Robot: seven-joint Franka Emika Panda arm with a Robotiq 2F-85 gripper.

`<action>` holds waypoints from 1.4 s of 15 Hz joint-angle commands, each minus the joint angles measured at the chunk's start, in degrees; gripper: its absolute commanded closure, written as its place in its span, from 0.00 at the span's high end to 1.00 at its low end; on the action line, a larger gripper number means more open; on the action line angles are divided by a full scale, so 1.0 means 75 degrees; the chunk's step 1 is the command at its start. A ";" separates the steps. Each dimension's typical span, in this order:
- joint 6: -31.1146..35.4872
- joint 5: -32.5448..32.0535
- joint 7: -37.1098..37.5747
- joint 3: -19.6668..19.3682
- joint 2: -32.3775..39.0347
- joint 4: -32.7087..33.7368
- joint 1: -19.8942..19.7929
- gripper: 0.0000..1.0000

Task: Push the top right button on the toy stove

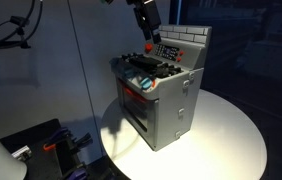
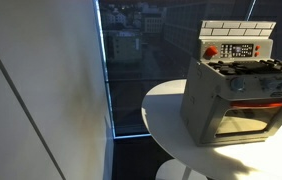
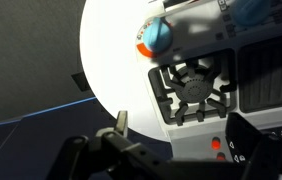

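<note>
The grey toy stove (image 1: 166,100) stands on a round white table (image 1: 231,130), with its white brick-pattern back wall and button panel (image 1: 167,49) at the top. It also shows in an exterior view (image 2: 231,100) with the orange-lit oven window and a red button (image 2: 210,52) on the panel. My gripper (image 1: 151,38) hangs just above the stove's back panel. In the wrist view my gripper (image 3: 186,128) is open and empty above a black burner (image 3: 191,85), a teal knob (image 3: 156,35) and small red buttons (image 3: 216,145).
The table's rim (image 2: 166,110) lies close to the stove. A dark window (image 2: 131,50) stands behind, and a white panel (image 2: 41,90) beside it. Black equipment with cables (image 1: 41,145) sits low beside the table.
</note>
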 commanded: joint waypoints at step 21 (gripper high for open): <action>0.1103 -0.0253 0.1836 -0.0422 0.3131 0.2226 0.0499 1.00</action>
